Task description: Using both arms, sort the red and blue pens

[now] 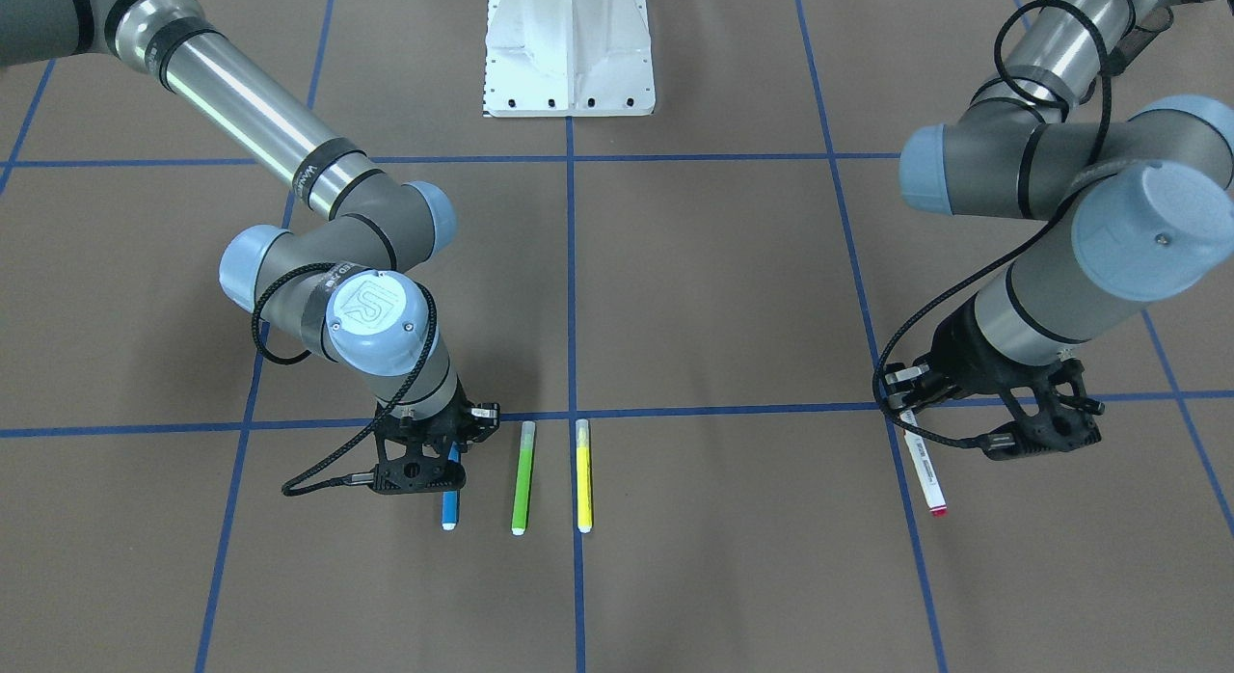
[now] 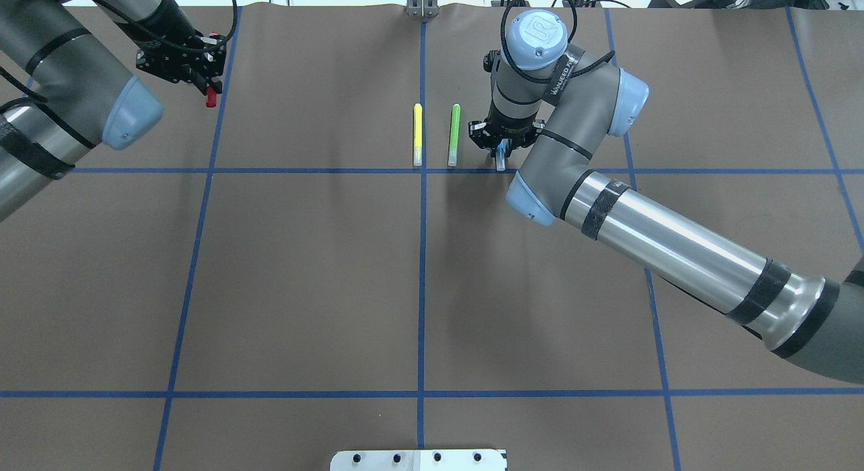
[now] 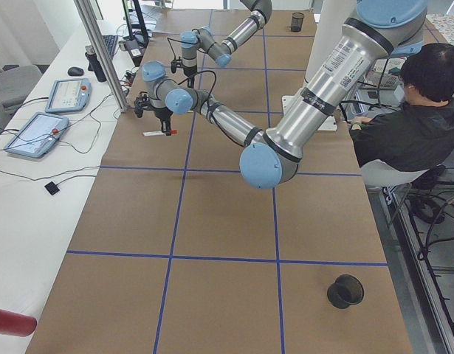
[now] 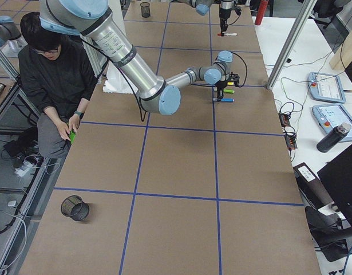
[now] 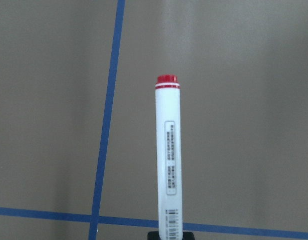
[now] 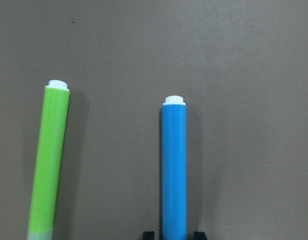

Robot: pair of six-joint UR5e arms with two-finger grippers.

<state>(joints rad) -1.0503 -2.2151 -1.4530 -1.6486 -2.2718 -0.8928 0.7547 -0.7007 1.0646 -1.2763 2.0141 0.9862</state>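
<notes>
The right gripper (image 2: 501, 144) sat low over the slim blue-barrelled pen with a white end (image 6: 174, 170). Its 2 black fingertips (image 6: 148, 234) stood either side of the barrel with slivers of brown showing between, so apart, not yet pinching. In the right wrist view the pen's long axis ran 6 to 12 o'clock, straight out from the jaws, flat on the brown paper-covered table (image 2: 304, 268). The green pen (image 6: 49, 160) lay close at its 9 o'clock, with the yellow pen (image 1: 582, 475) beyond. At 3 o'clock I saw only bare paper, so I judged a carry safest that way. The left gripper (image 2: 204, 79), far off at 10 o'clock in the overhead view, looked clamped on the white-barrelled marker with a red cap (image 5: 169, 155). The marker pointed to 12 o'clock in its wrist view, with a blue tape line (image 5: 108, 115) at 9 o'clock.
</notes>
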